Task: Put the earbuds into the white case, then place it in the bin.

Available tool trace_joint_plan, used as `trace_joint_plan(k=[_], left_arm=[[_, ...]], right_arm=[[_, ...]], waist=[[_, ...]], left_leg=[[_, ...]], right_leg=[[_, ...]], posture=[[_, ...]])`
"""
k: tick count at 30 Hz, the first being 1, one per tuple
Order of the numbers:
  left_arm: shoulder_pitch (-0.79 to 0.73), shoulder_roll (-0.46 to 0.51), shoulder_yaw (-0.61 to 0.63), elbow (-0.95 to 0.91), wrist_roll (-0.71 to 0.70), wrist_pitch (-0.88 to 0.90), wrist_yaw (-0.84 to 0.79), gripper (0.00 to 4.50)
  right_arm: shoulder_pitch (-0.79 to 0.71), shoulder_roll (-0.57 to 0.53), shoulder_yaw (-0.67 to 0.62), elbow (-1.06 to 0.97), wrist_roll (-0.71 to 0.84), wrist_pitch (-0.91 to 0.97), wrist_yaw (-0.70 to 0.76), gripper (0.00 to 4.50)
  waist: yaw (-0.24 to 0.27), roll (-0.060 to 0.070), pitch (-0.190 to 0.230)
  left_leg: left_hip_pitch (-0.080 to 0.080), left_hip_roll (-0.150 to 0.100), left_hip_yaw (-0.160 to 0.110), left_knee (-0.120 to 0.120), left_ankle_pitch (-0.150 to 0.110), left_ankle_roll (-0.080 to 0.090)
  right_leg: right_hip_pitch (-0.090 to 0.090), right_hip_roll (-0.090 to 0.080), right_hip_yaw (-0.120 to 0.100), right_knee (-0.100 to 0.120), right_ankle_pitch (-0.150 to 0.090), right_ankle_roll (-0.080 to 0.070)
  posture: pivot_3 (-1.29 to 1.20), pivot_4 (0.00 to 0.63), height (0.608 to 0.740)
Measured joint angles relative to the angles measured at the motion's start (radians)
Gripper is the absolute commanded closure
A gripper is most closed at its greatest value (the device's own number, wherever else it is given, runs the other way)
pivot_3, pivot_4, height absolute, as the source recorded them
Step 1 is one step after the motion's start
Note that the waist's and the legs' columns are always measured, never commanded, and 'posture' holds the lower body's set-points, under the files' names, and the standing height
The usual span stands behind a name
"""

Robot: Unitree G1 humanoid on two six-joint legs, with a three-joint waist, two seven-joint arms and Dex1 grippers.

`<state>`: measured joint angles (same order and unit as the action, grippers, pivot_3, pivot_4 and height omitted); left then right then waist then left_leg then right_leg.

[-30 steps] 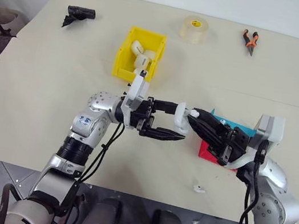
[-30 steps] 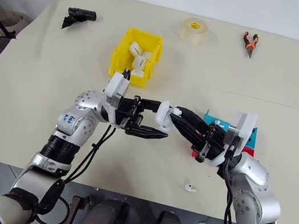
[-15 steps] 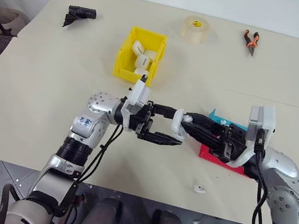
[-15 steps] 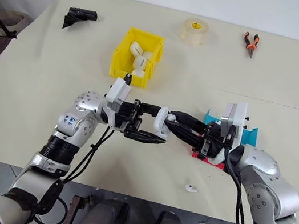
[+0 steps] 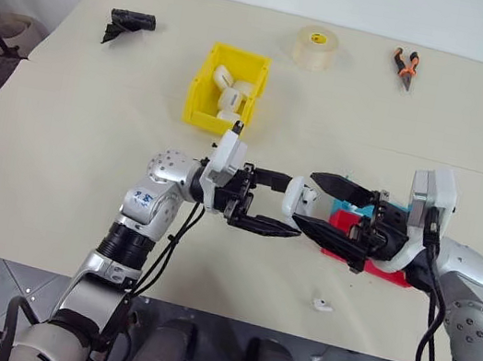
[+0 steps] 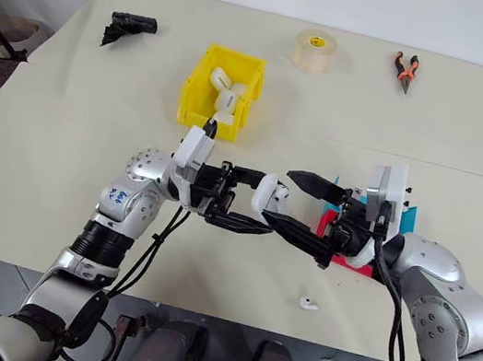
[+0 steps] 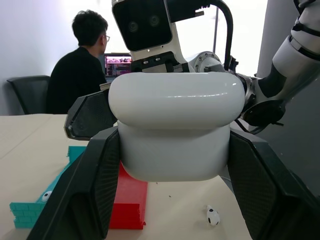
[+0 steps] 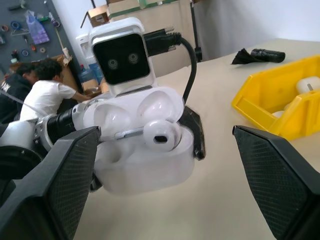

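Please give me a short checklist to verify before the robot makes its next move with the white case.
1. Left tool shut on the white case: ok.
2. Case lid open: ok.
3. One earbud in the case, fully seated: cannot tell, its head sits high.
4. Second earbud in the case: not ok, it lies on the table.
5. Right tool open, empty: ok.
6. Bin has space: cannot tell, white cases lie inside.

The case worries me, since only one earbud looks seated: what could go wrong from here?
1. The case, lid open in the left pincer, holds an earbud perched high; closing now may pop it out.
2. Another earbud lies near the table edge, easy to knock off.
3. The open right pincer straddles the case and could bump it.
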<state>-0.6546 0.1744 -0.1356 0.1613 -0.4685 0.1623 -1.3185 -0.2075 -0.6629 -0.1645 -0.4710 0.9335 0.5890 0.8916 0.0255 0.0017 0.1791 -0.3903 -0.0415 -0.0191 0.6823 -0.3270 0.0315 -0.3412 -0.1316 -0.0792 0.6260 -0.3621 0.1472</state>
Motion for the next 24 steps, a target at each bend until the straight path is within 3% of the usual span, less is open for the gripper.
trace_joint_plan(k=[12,20,24], left_arm=[[0.024,0.007,0.0,-0.032,-0.007,-0.003,0.016,1.7],[0.039,0.045,-0.001,-0.031,0.007,-0.042,0.017,1.7],[0.059,0.066,-0.001,-0.031,0.008,-0.046,0.022,1.7]], right_arm=[[0.203,-0.092,-0.214,-0.015,-0.006,-0.044,0.079,0.05],[0.458,-0.086,-0.384,0.118,-0.204,-0.258,0.171,0.05],[0.483,-0.074,-0.422,0.231,-0.272,-0.352,0.187,0.05]], waist=[[0.002,0.0,0.0],[0.003,0.0,0.0],[-0.001,0.0,0.0]], left_leg=[[0.0,0.0,0.0,0.0,0.0,0.0],[0.0,0.0,0.001,0.0,0.0,0.0],[0.001,0.001,0.002,0.0,0.0,0.0]], right_leg=[[0.001,0.0,0.0,-0.001,0.0,0.0],[0.002,0.0,0.0,-0.002,0.0,0.0],[0.002,0.0,0.001,-0.003,0.0,0.0]], posture=[[0.0,0.15,0.74],[0.0,0.15,0.74],[0.0,0.15,0.74]])
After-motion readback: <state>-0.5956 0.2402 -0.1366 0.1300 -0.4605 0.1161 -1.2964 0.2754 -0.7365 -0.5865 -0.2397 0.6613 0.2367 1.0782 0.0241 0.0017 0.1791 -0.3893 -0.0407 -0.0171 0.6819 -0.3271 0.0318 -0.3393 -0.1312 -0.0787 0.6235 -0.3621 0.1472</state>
